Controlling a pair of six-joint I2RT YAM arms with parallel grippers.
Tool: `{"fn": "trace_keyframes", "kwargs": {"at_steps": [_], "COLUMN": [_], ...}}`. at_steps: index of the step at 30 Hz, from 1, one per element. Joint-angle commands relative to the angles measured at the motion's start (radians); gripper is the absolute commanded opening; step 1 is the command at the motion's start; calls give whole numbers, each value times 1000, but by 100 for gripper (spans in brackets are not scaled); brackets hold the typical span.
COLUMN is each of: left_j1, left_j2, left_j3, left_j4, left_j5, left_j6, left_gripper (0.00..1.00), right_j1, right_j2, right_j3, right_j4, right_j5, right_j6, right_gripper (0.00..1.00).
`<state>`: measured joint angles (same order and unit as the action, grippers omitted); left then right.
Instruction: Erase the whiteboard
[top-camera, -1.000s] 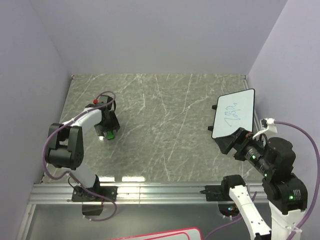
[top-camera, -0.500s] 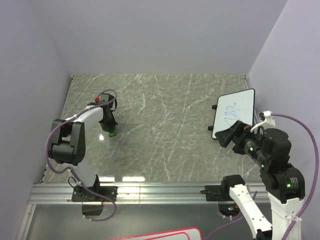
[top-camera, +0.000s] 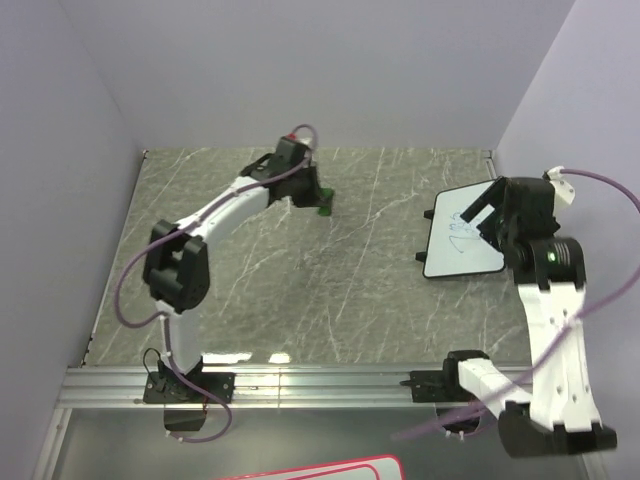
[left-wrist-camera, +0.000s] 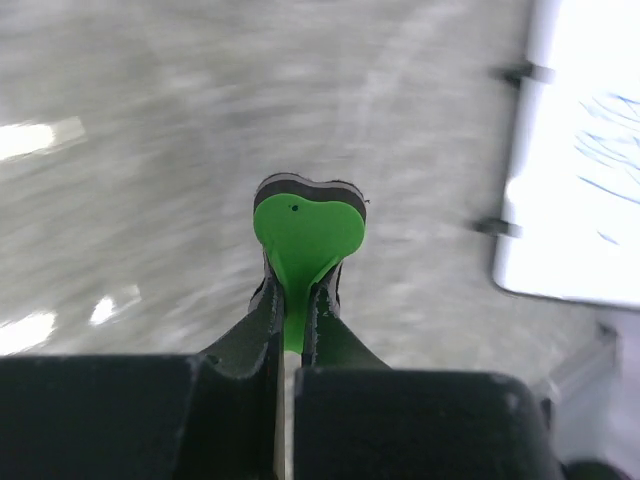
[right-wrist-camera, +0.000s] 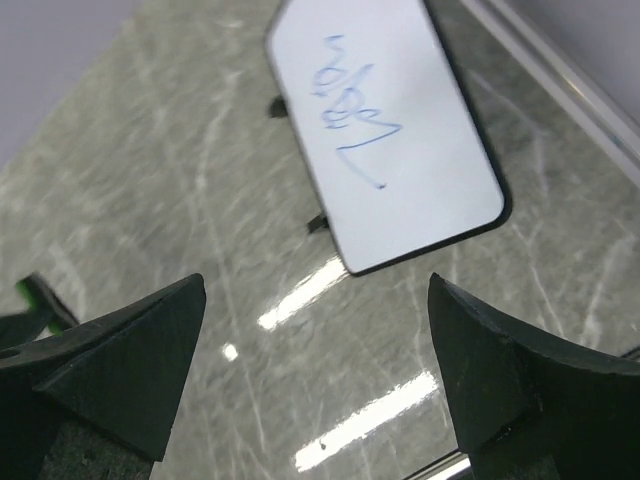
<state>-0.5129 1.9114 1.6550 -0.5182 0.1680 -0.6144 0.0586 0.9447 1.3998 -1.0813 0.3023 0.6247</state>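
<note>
The whiteboard (top-camera: 462, 245) lies flat at the table's right side, black-rimmed, with blue scribbles (right-wrist-camera: 355, 110) on it and two black tabs on its left edge. It also shows at the right of the left wrist view, whiteboard (left-wrist-camera: 580, 150). My left gripper (top-camera: 318, 200) hangs over the far middle of the table, shut on a green heart-shaped eraser (left-wrist-camera: 305, 235) with a dark pad underneath. The eraser is well left of the board. My right gripper (top-camera: 485, 220) hovers above the board's right part, open wide and empty, gripper (right-wrist-camera: 315, 350).
Grey marbled table with lilac walls at the left, back and right. A metal rail (top-camera: 320, 380) runs along the near edge by the arm bases. A red-rimmed white board (top-camera: 320, 468) peeks in at the bottom.
My left gripper shut on the green eraser at the table's left, then swung with it to the far middle. My right arm moved farther back over the whiteboard.
</note>
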Motion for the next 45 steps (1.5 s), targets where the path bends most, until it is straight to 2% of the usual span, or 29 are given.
{"fn": "trace_keyframes", "kwargs": {"at_steps": [1, 3, 5, 8, 15, 19, 23, 27, 38, 40, 41, 45], "left_j1": [-93, -151, -179, -182, -177, -153, -116, -73, 16, 22, 22, 24], "left_j2": [112, 176, 178, 91, -121, -216, -290, -344, -376, -371, -368, -347], "left_j3": [179, 291, 298, 171, -53, -142, -184, -241, -288, -290, -288, -274], "left_j4": [25, -49, -45, 27, -20, -13, -46, -39, -75, -71, -71, -78], "left_j5": [174, 188, 230, 245, 170, 153, 139, 143, 162, 169, 174, 179], "left_j6": [4, 22, 21, 2, 85, 113, 156, 173, 232, 229, 228, 226], "left_gripper": [0, 0, 0, 0, 0, 0, 0, 0, 0, 0, 0, 0], "right_j1": [-91, -139, -183, -256, -399, -479, -502, -502, -502, -502, -502, -499], "right_j2": [72, 111, 159, 225, 348, 361, 336, 376, 437, 430, 428, 437], "right_j3": [7, -10, -24, -16, 44, -48, -197, -289, -343, -361, -366, -398], "right_j4": [26, 30, 34, 52, 154, 291, 536, 656, 675, 678, 687, 715], "right_j5": [64, 75, 67, 47, 23, -128, -288, -402, -397, -404, -414, -474], "right_j6": [55, 79, 93, 118, 61, 55, 58, 61, 20, 12, 9, -10], "right_gripper": [99, 99, 99, 98, 96, 93, 92, 89, 84, 81, 74, 59]}}
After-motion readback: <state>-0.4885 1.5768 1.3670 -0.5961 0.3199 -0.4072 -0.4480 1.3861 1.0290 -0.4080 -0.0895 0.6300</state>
